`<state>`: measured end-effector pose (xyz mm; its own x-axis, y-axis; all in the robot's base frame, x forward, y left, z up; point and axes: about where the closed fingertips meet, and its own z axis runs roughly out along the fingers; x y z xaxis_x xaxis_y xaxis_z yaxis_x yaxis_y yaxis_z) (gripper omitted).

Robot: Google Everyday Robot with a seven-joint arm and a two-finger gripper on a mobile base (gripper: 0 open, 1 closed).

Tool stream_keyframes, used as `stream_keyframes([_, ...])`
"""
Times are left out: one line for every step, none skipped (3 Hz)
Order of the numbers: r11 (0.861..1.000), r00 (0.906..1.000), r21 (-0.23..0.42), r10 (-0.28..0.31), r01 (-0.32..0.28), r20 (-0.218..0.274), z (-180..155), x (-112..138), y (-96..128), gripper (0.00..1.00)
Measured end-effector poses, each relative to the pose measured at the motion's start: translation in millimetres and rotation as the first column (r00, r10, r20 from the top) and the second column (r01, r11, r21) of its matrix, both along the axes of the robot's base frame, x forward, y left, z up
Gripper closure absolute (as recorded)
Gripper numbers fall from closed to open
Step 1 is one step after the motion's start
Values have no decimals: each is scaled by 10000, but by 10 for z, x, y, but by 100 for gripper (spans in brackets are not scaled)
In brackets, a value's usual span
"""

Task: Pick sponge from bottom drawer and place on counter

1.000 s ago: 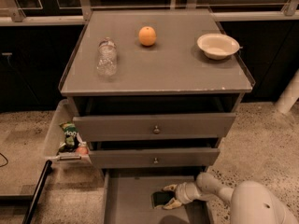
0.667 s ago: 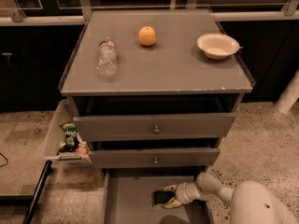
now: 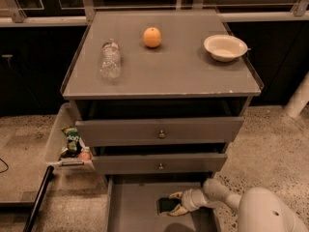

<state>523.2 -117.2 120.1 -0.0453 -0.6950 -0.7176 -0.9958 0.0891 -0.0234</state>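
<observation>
The bottom drawer [image 3: 135,211] is pulled open at the foot of the cabinet, with a flat grey floor. The sponge [image 3: 163,206], seen as a dark green patch, lies on that floor right of the middle. My gripper [image 3: 171,204] reaches in from the right, low in the drawer. Its pale fingers [image 3: 176,195] sit on either side of the sponge, against it. The sponge rests on the drawer floor. The counter [image 3: 164,74] is the grey cabinet top above.
On the counter stand a clear plastic bottle [image 3: 110,59] lying at the left, an orange [image 3: 152,37] at the back middle and a white bowl [image 3: 225,47] at the right. Two knobbed drawers [image 3: 161,134] are ajar above the gripper. A side bin with snack packets [image 3: 72,141] hangs at the left.
</observation>
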Motion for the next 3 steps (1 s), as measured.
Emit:
stream_keyframes([10000,10000,0,0,0,1,1,0,0,100])
stream_keyframes([9999,9994,62,-104,102,340,237,-95,-83,100])
stream_keyframes([9982,9862,-368,-419,484,1600,903,-79,-447,100])
